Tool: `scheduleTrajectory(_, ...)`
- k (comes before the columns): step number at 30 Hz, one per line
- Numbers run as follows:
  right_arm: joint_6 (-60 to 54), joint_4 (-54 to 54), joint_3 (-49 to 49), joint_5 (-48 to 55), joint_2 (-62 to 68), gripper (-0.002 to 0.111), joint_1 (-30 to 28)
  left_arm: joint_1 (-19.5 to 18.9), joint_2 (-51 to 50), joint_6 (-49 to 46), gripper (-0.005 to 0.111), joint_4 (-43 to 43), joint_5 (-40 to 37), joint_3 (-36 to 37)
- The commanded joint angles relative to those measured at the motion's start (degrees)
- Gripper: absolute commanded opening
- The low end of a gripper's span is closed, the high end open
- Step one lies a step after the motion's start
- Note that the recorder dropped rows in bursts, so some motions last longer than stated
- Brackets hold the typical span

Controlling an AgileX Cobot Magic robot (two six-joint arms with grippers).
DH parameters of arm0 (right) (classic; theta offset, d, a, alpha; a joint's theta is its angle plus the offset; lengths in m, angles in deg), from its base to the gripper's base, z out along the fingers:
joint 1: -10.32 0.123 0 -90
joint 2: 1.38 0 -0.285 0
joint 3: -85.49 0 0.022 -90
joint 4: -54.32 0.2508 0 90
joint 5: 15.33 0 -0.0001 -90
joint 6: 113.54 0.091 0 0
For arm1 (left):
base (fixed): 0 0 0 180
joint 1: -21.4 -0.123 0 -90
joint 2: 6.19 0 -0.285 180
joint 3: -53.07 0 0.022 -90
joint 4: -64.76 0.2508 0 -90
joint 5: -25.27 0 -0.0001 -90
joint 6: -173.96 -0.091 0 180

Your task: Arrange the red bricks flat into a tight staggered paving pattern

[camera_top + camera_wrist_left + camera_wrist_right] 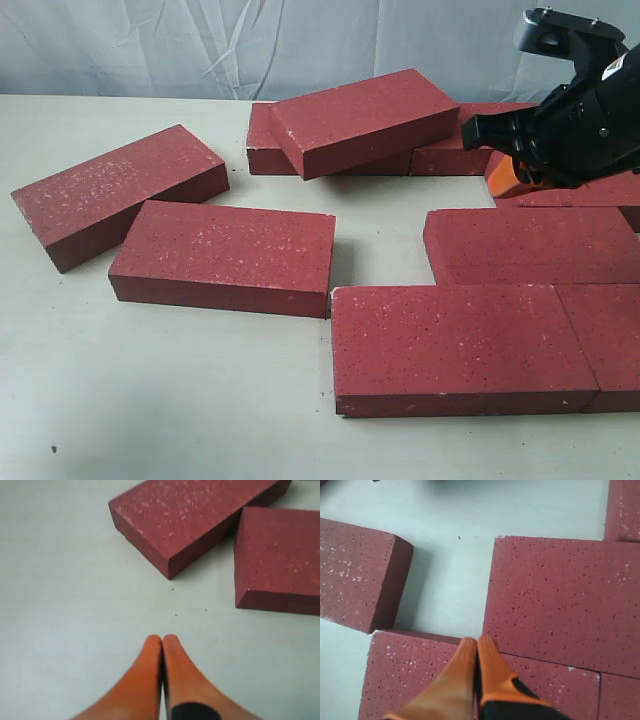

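Exterior view: the right fingers (507,178) are hanging at the far right. The red bricks (226,258) are lying below and left of them on the surface (150,400), one leaning tilted atop others. Left wrist view: the left fingers (155,650) are pressing together, gripping nothing, with two bricks lying just ahead of their tips. Right wrist view: the right fingers are sitting pressed tip to tip, empty, over flat-laid bricks.

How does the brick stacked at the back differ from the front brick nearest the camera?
The stacked brick rests atop another brick; the front brick lies flat on the table. The stacked brick sits skewed; the front brick butts squarely against a neighbouring brick. Both are dark red, speckled rectangles.
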Motion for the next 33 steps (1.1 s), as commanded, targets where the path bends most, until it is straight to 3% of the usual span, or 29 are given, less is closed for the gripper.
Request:
scheduleTrajectory(1,-0.46,0.20,-0.22,-0.03,-0.02,-0.001,-0.13,0.53,-8.02,0.16,0.000,-2.15,-2.88,-3.22)
scheduleTrajectory(9,-0.40,0.63,-0.22,-0.15,-0.02,-0.001,-0.13,9.68,-20.22,-3.22,0.000,-2.16,-5.90,-7.27)
scheduleTrajectory(20,-0.40,1.20,-0.22,-0.51,-0.02,-0.001,-0.13,20.59,-26.69,-6.31,0.000,-1.71,-8.25,-10.41)
scheduleTrajectory(28,-0.40,1.20,-0.22,-0.72,-0.02,-0.001,-0.13,28.43,-34.01,-11.14,0.000,-1.71,-7.18,-15.50)
scheduleTrajectory(33,-0.40,1.20,-0.22,-0.72,-0.02,-0.001,-0.13,31.41,-40.27,-12.57,0.000,-2.00,-3.30,-18.57)
